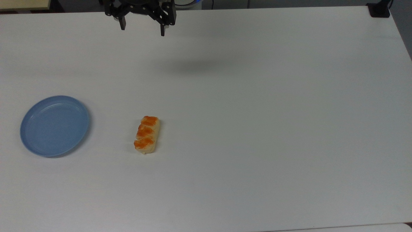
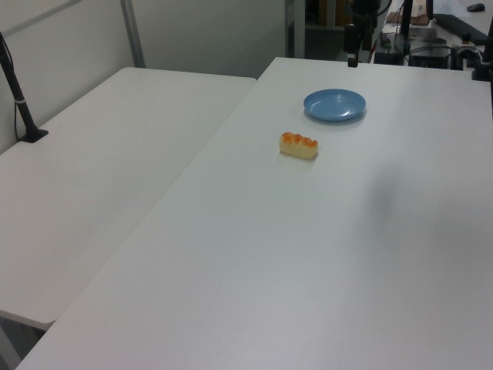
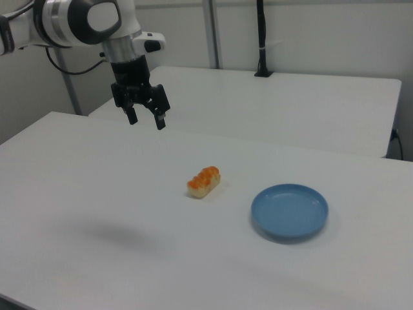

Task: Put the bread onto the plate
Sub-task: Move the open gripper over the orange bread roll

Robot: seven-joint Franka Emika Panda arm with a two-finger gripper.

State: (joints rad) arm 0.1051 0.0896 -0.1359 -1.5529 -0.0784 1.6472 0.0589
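Observation:
The bread [image 1: 146, 134], a small pale-tan loaf with orange patches on top, lies on the white table [image 1: 257, 129] a little left of the middle in the top view. It also appears as the bread [image 2: 298, 144] and the bread [image 3: 204, 181]. The light blue plate [image 1: 54, 125] rests empty to the top view's left of it, apart from it; plate [image 2: 334, 104], plate [image 3: 290, 210]. My gripper [image 1: 142, 28] hangs high at the table's far edge, open, with nothing between its fingers. In the right view the gripper [image 3: 146, 118] is well above and to the left of the bread.
A second white table [image 3: 290, 97] adjoins this one, with a black post [image 3: 261, 39] standing on it. A black clamp [image 1: 379, 9] sits at the far right corner in the top view. Cluttered equipment [image 2: 431, 46] stands beyond the plate in the left view.

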